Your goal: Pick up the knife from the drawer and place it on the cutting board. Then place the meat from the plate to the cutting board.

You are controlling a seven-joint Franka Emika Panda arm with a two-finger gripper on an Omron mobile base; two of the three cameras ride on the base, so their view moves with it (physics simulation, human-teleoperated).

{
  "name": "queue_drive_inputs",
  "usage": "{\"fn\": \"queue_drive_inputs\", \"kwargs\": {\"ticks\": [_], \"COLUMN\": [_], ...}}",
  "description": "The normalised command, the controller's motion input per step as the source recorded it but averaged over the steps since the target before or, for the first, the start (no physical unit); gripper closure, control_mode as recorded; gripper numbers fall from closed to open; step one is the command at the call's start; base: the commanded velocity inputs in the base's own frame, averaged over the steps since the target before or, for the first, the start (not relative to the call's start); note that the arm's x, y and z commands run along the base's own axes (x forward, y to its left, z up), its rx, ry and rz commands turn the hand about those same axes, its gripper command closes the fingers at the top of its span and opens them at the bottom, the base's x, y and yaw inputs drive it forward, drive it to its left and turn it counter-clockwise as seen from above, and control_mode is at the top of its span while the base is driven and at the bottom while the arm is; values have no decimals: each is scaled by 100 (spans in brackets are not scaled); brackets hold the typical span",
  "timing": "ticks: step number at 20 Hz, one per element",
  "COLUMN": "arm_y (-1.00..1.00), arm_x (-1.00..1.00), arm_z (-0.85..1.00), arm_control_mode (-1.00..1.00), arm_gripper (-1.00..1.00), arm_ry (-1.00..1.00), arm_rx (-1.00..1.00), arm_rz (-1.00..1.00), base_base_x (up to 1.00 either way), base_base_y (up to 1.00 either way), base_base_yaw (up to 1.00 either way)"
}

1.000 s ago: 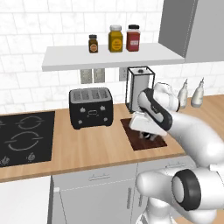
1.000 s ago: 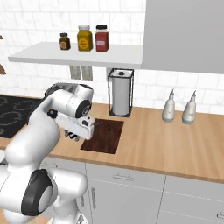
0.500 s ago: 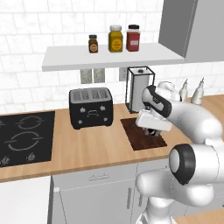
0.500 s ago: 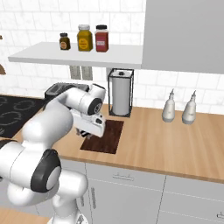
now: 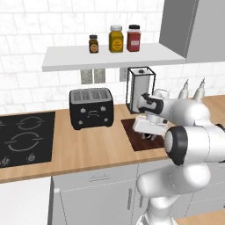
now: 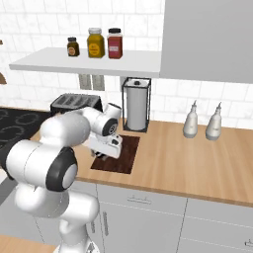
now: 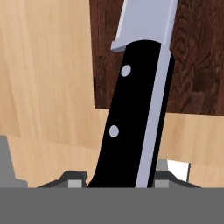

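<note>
A: Gripper (image 7: 120, 175) first. State?

B: Clamped on the knife (image 7: 135, 109). In the hand view the black riveted handle rises from between the fingertips toward 12 o'clock, and the grey blade runs off the top edge.

A: What's under it?

B: Cutting board (image 7: 197, 57), dark wood, filling the 12-to-3 o'clock part behind the blade. Bare counter (image 7: 43, 78) from 6 round to 11. So blade over the board, handle over the board's edge and the counter.

A: Base cameras?

B: Left base view: gripper (image 5: 149, 133) low over the cutting board (image 5: 132, 134), toaster (image 5: 91, 107) at its 9 o'clock, paper towel holder (image 5: 139, 88) at 12. Right base view agrees: gripper (image 6: 105, 150) at the near-left part of the cutting board (image 6: 126, 153). Can't tell whether the knife touches the wood.

A: Risks?

B: My judgement: letting go here could leave the handle hanging off the board's edge, so the knife tips or slides onto the counter. If it's above the surface, a drop could bounce it. The plate and meat remain to be handled.
</note>
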Motion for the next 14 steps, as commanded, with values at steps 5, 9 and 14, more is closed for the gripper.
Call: {"fn": "queue_drive_inputs", "kwargs": {"ticks": [5, 9, 14], "arm_y": [0, 0, 0], "arm_x": [51, 61, 55], "arm_z": [-35, -33, -30], "arm_control_mode": [-100, -100, -100], "arm_gripper": [100, 100, 100], "arm_ry": [0, 1, 0], "arm_rx": [0, 0, 0], "arm_rz": [3, 3, 4], "base_base_x": [0, 0, 0], "base_base_y": [0, 0, 0], "base_base_yaw": [0, 0, 0]}}
